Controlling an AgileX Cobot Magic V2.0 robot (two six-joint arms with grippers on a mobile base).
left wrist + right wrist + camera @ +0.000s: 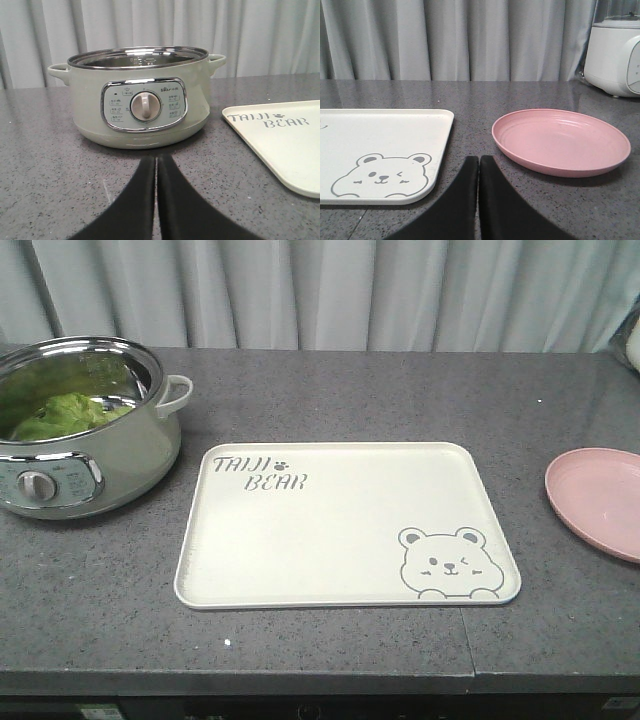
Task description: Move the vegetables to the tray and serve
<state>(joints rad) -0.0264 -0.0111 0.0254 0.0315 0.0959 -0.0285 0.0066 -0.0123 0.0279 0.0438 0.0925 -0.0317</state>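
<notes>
Lettuce (62, 412) lies in the pot (130, 455), straight ahead of the left claw (156, 162), the nearer one, pressed together. Right claw (479, 161), likewise together, faces the plate (560, 140). The tray (330, 530) lies between them.

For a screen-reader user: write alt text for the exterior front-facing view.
Green lettuce leaves lie in a pale green electric pot at the left of a grey counter. A cream tray with a bear drawing sits bare in the middle, a pink plate at the right edge.
</notes>
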